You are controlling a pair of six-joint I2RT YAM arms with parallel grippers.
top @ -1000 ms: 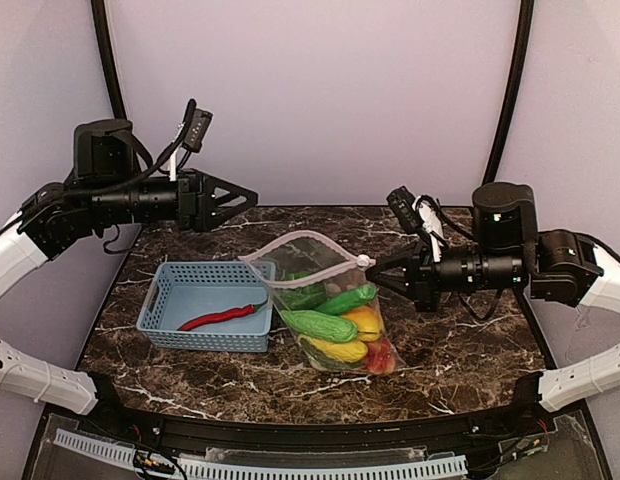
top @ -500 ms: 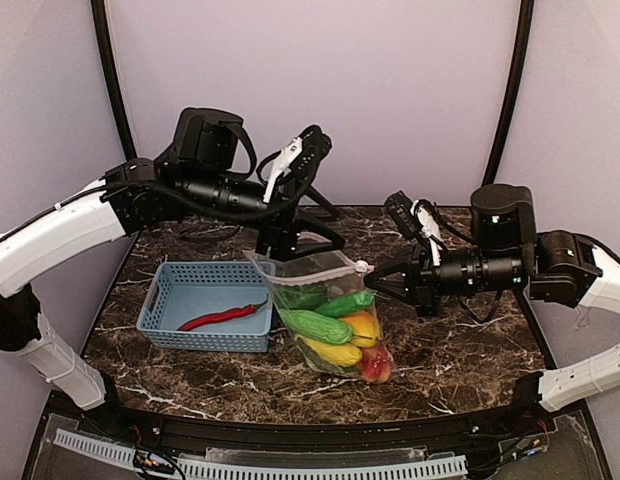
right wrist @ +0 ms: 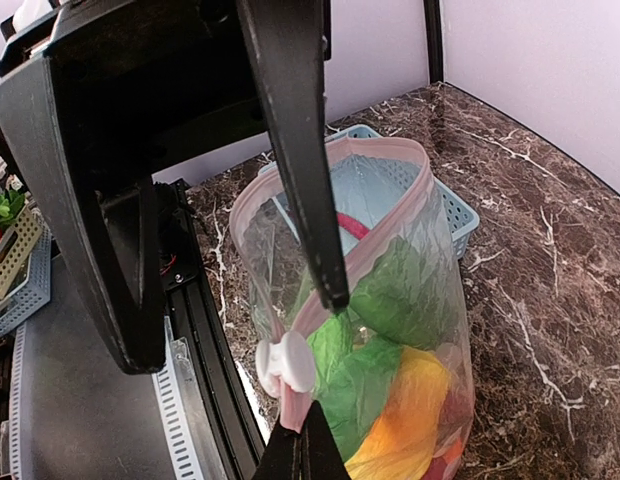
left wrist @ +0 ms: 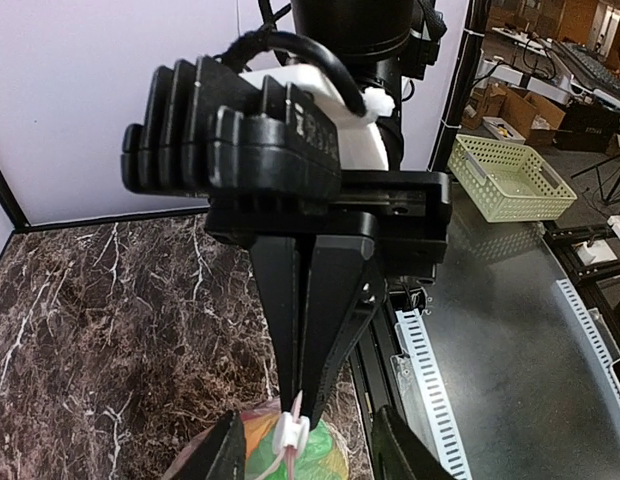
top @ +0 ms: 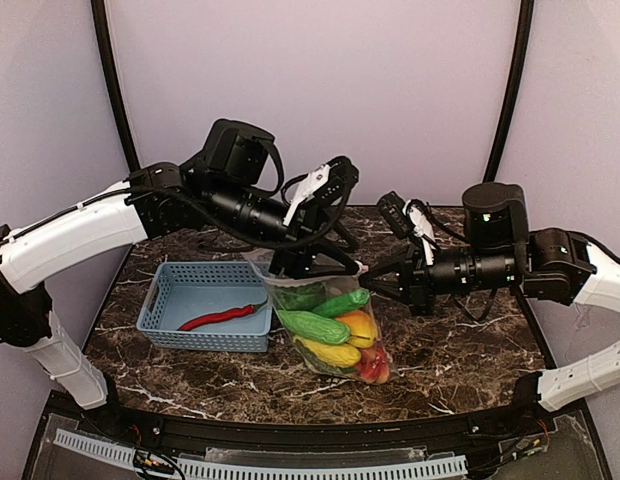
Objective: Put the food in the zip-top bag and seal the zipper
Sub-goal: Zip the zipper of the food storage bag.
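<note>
- The right gripper point(right wrist: 304, 445) is pinched flat on the right-hand corner of the zip-top bag point(top: 335, 325), holding the mouth edge up off the table.
- The white slider point(left wrist: 292, 432) sits on the zipper point(right wrist: 390, 225) just left of those closed tips.
- The left gripper point(left wrist: 312, 450) hangs over that same corner with its fingers narrowed but apart. The slider lies in the gap between them, and no contact shows.
- The zipper's long axis runs from the slider leftward and slightly far, toward the corner beside the blue basket point(top: 155, 300), and the mouth gapes along that line.
- The left arm is the free one and the nearer one, so a sealing pull would likely run leftward, away from the right gripper's hold.
- Most of the food point(top: 318, 325) lies packed in the lower, near end of the bag, but a red chili point(top: 222, 317) lies in the basket.
</note>
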